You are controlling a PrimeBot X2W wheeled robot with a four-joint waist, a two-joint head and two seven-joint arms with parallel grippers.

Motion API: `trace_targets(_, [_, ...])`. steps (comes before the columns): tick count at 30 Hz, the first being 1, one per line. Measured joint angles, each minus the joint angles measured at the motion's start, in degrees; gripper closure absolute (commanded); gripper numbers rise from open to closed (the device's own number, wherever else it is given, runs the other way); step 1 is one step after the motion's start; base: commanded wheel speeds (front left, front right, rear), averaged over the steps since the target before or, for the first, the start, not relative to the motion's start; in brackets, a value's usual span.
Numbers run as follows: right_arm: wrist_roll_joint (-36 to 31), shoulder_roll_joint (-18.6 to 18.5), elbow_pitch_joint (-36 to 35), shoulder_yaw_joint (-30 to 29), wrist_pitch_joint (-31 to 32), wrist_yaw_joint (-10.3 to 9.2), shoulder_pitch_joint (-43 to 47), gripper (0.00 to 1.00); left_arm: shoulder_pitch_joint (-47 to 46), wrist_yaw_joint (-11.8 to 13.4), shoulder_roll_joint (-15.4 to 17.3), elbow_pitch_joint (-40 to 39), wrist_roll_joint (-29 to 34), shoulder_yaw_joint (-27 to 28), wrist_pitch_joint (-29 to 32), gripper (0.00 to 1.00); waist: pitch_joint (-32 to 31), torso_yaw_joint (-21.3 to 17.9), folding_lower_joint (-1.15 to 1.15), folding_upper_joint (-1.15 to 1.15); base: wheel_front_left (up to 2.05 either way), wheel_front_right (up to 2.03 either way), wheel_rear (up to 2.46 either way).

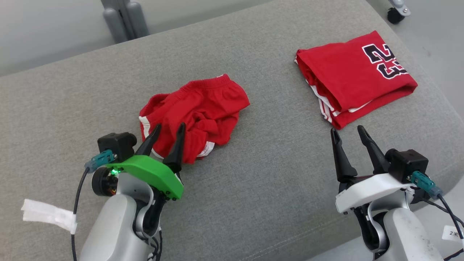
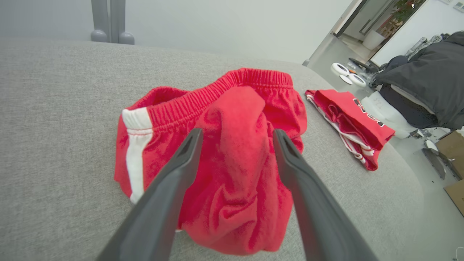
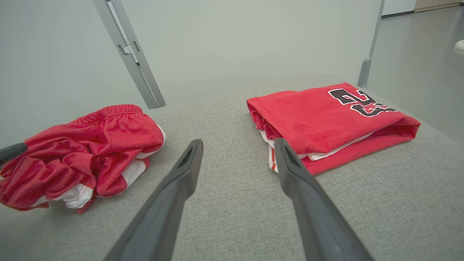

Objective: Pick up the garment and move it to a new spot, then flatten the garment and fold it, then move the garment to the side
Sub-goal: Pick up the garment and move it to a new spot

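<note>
Shorts (image 1: 195, 112), crumpled red fabric with white side stripes, lie mid grey upholstered cushion (image 1: 253, 181). Your left gripper (image 1: 170, 125) has its jaws wide, straddling a raised fold at the shorts' near edge, not clamped. Right gripper (image 1: 347, 129) has its jaws wide and empty, near the folded red numbered jersey (image 1: 348, 79).

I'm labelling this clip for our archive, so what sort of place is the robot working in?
Probably an indoor lab or workshop, not a home: a grey fabric-covered padded worktop, a black caster wheel on bare pale floor, and brown cardboard boxes among floor clutter.
</note>
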Motion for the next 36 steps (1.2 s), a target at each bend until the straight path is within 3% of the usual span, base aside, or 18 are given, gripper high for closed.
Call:
trace_targets(10, [-0.87, 0.01, -0.9, -3.94, 0.42, 0.0, 1.91, 0.0, 8.79, 0.99, 2.09, -4.99, -0.08, 4.69, -13.08, 0.0, -4.2, 6.12, 0.0, 0.0, 0.0, 0.0, 0.0])
trace_targets(14, [-0.59, 0.01, -0.66, -5.11, 0.43, 0.0, 2.85, 0.0, 11.52, 3.09, 3.08, -5.03, 4.04, 6.55, -16.24, 0.0, -5.97, 8.8, 0.0, 0.0, 0.0, 0.0, 0.0])
trace_targets(18, [-0.33, 0.03, 0.37, -4.7, 0.26, 0.0, 3.57, 0.0, 13.48, 3.59, 3.41, -6.04, 7.68, 8.6, -16.64, 0.0, -7.24, 10.46, 0.0, 0.0, 0.0, 0.0, 0.0])
trace_targets(28, [-0.38, 0.02, 2.85, -4.6, -0.33, 0.0, 4.85, 0.0, 17.73, 0.55, 1.54, -9.07, 14.39, 14.04, -16.72, 0.0, -8.83, 13.14, 0.0, 0.0, 0.0, 0.0, 0.0])
trace_targets(36, [-0.46, 0.03, 3.23, -4.7, -0.16, 0.0, 5.0, 0.0, 19.75, -1.04, -0.14, -10.25, 16.07, 15.82, -16.72, 0.0, -9.35, 14.14, 0.0, 0.0, 0.0, 0.0, 0.0])
